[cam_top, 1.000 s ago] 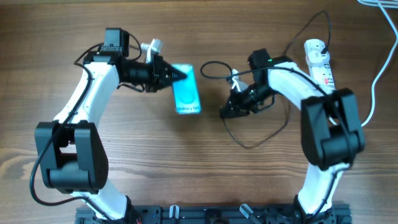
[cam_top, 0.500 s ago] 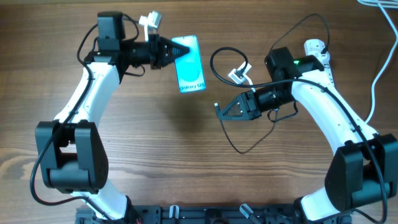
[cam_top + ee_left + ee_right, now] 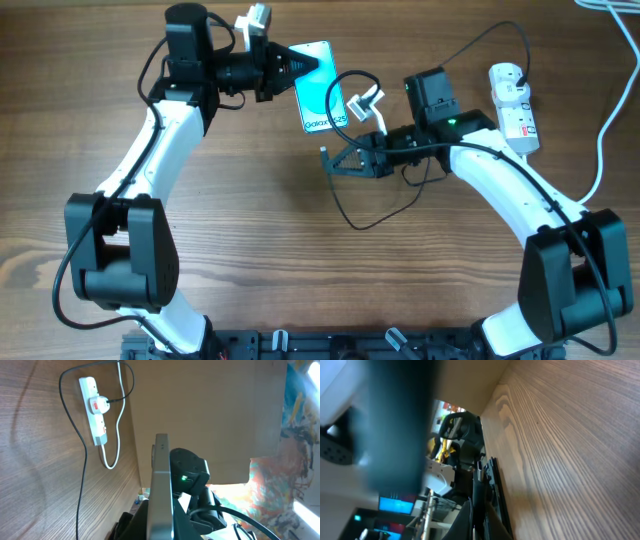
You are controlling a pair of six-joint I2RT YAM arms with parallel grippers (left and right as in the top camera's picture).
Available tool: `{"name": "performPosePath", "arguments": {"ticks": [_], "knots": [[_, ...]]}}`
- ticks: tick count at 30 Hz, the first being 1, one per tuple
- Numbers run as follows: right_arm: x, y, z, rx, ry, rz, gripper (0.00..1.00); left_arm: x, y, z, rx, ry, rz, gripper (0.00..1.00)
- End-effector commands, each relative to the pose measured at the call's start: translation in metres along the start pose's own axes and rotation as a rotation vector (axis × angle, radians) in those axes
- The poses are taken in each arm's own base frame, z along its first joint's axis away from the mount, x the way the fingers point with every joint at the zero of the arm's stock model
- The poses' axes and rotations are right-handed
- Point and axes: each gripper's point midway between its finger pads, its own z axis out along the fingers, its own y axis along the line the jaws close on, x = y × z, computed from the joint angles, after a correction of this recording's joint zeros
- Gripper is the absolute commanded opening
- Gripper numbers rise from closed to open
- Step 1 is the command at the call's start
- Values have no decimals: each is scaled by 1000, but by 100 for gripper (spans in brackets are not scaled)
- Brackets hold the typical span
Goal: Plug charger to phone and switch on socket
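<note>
- Overhead: the phone (image 3: 320,88), a slim rectangle with a turquoise-green screen, is held tilted over the far middle of the brown wood-grain table (image 3: 250,250). It is clamped at its upper-left edge by the left gripper (image 3: 300,66).
- The right gripper (image 3: 328,158) is seen just below the phone's bottom edge, its fingers closed on the connector end of the charger (image 3: 354,227), a long thin black cable. Whether connector and phone touch cannot be told.
- The cable is looped on the table and led to the socket (image 3: 513,108), a white elongated power strip with small red markings, lying at the far right.
- Left wrist: the phone (image 3: 161,485) is seen edge-on as a thin grey strip. Beyond it the socket (image 3: 94,410) is shown with the black cable plugged in.
- Right wrist: the view is largely blurred. Dark fingers (image 3: 470,512) are seen close together at the bottom, beside the wood grain; what is pinched between them cannot be made out here.
</note>
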Motion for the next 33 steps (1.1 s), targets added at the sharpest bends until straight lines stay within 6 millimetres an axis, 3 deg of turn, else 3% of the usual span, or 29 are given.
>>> {"name": "performPosePath", "arguments": {"ticks": [1,8,21,33], "knots": [[-3,3,0,1,-5,115,4,-3,-4,-3,5,-6,24,4],[-3,14,0,-57,3,102,4,-2,-5,-3,10,1,133,4],[-7,26,-2,-127,8,60,4,-2,-5,-4,9,-1,134,4],[-12,26,-4,-124,-2,54,4,2,-6,-4,22,22,124,4]]}}
